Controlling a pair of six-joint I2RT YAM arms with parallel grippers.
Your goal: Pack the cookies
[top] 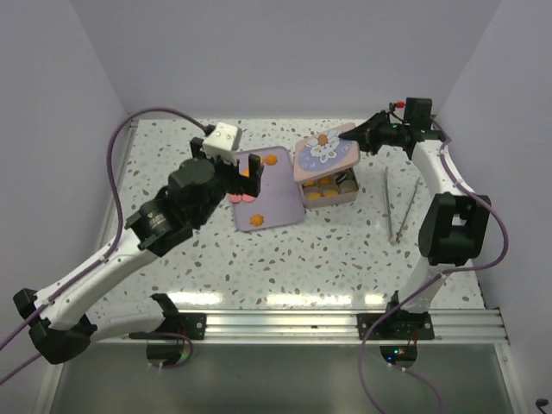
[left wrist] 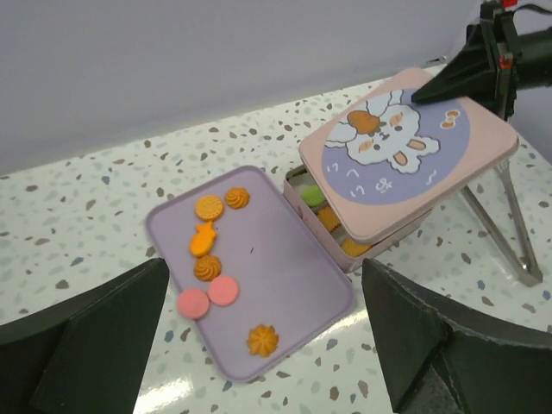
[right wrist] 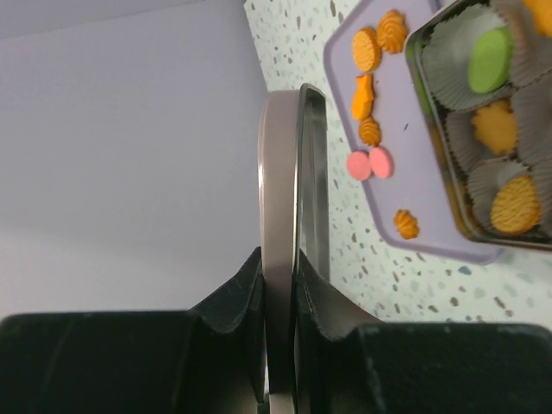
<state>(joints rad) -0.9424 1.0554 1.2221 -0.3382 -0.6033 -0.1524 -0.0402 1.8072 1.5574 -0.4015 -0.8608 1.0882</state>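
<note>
Orange and pink cookies [left wrist: 209,207], flat discs and ridged swirls, on a smooth lilac tray [left wrist: 285,267].
More fill pleated paper cups [right wrist: 448,52] in the tin [top: 349,191] right of it. Left gripper [left wrist: 263,293] spread wide; right gripper [right wrist: 280,267] pinches the pink lid [left wrist: 405,155].

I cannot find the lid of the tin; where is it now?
In the top view the pink lid is right of centre, pinched at its edge by the right gripper over the open tin, beside the lilac tray.
</note>
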